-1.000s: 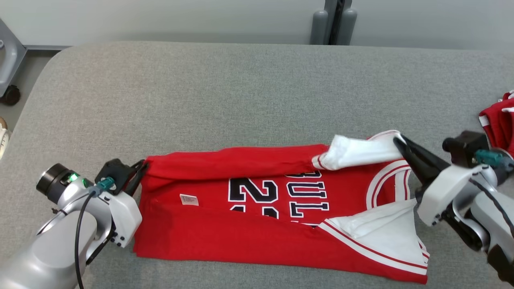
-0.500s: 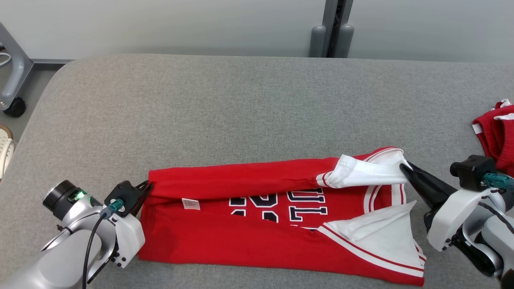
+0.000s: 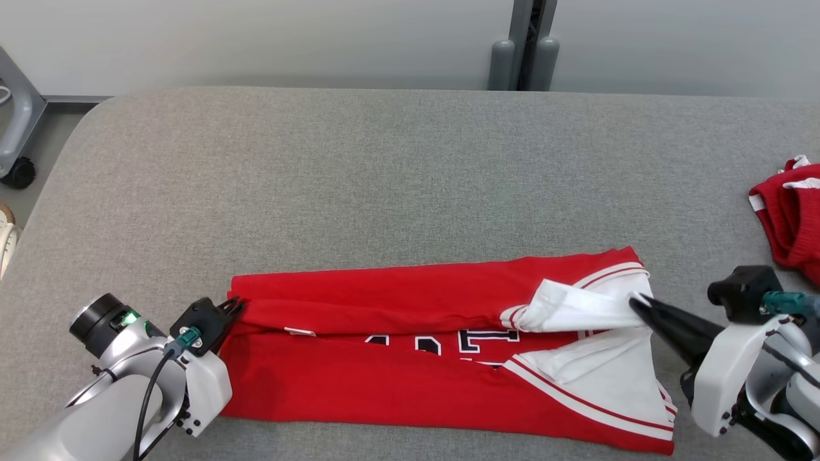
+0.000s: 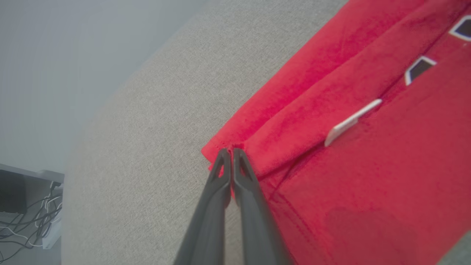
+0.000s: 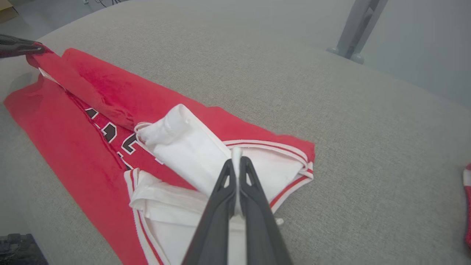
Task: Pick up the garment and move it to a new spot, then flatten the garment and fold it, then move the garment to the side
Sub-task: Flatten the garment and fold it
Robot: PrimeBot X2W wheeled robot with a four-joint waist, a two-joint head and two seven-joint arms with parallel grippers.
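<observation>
**Entry: lengthwise fold, far flap in hand**
- Left gripper: jaws pinching the red hem corner of the basketball jersey.
- The jersey lies lengthwise near the front edge of the bench.
- Right gripper: jaws pinching the white inner cloth at the shoulder end.
- Handling: lower both ends level and together. Keep the flap taut so its edge lands straight beside the near flap, and release only once it is flat.
- Surface: grey woven fabric, rounded corner.
- Room: wheeled frame far left; grey post before a pale wall; second red garment at the right edge, well apart.
</observation>
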